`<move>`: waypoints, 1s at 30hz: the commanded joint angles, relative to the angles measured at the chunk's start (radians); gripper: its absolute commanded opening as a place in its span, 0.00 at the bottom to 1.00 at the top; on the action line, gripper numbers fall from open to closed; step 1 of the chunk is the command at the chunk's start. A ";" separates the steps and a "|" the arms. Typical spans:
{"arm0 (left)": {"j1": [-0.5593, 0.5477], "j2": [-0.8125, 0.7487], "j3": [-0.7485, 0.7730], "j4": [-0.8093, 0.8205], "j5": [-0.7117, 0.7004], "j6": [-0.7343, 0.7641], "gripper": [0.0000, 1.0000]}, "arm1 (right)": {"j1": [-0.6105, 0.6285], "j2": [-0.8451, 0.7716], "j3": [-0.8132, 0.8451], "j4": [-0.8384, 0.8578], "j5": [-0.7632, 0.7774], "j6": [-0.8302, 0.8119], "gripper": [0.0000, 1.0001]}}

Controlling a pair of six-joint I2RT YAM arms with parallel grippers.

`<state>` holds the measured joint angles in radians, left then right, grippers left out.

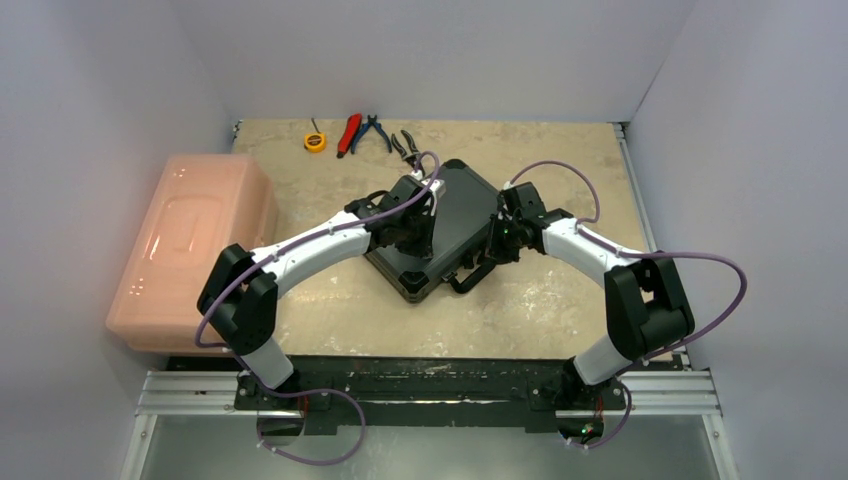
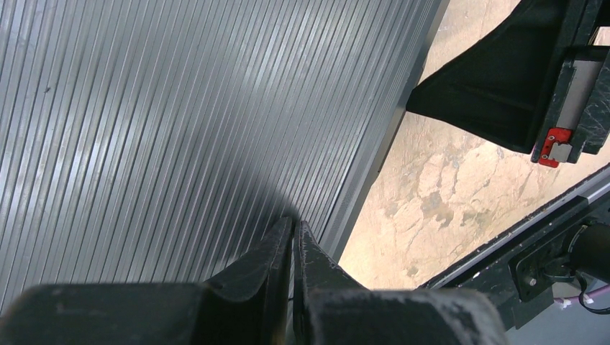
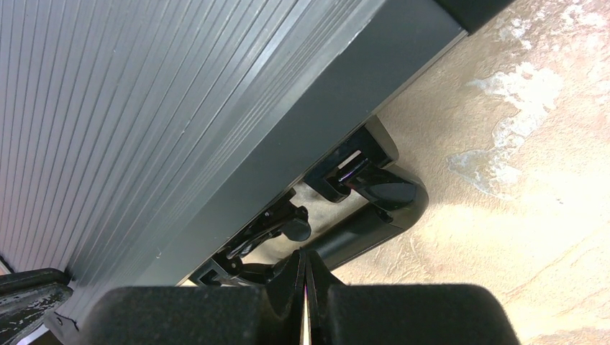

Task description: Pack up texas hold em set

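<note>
The black case (image 1: 450, 215) lies closed on the table, turned like a diamond, its ribbed lid up. Its handle (image 1: 470, 278) sticks out at the near right edge. The ribbed lid fills part of the left wrist view (image 2: 180, 129) and part of the right wrist view (image 3: 144, 108). My left gripper (image 1: 418, 228) is shut with its tips on the lid near its edge (image 2: 296, 224). My right gripper (image 1: 500, 238) is shut and empty, its tips just above the handle (image 3: 381, 208) and a latch (image 3: 284, 226). Cards, chip rolls and dice are hidden.
A large pink translucent bin (image 1: 190, 245) stands at the left. A yellow tape measure (image 1: 315, 141), red-handled pliers (image 1: 349, 133) and blue-handled pliers (image 1: 376, 131) lie at the back of the table. The tan tabletop (image 1: 560, 300) surrounds the case.
</note>
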<state>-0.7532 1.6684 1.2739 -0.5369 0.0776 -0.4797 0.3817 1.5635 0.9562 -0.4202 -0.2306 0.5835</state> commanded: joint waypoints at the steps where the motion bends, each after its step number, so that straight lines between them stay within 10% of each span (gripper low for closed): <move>1: -0.003 0.008 -0.050 -0.097 -0.001 -0.007 0.05 | 0.010 -0.001 -0.007 0.001 -0.022 -0.003 0.01; 30: -0.004 0.012 -0.047 -0.096 0.001 0.008 0.05 | 0.022 0.022 -0.016 0.012 -0.027 -0.002 0.00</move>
<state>-0.7528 1.6619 1.2655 -0.5316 0.0776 -0.4793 0.3962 1.5829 0.9424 -0.4206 -0.2386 0.5835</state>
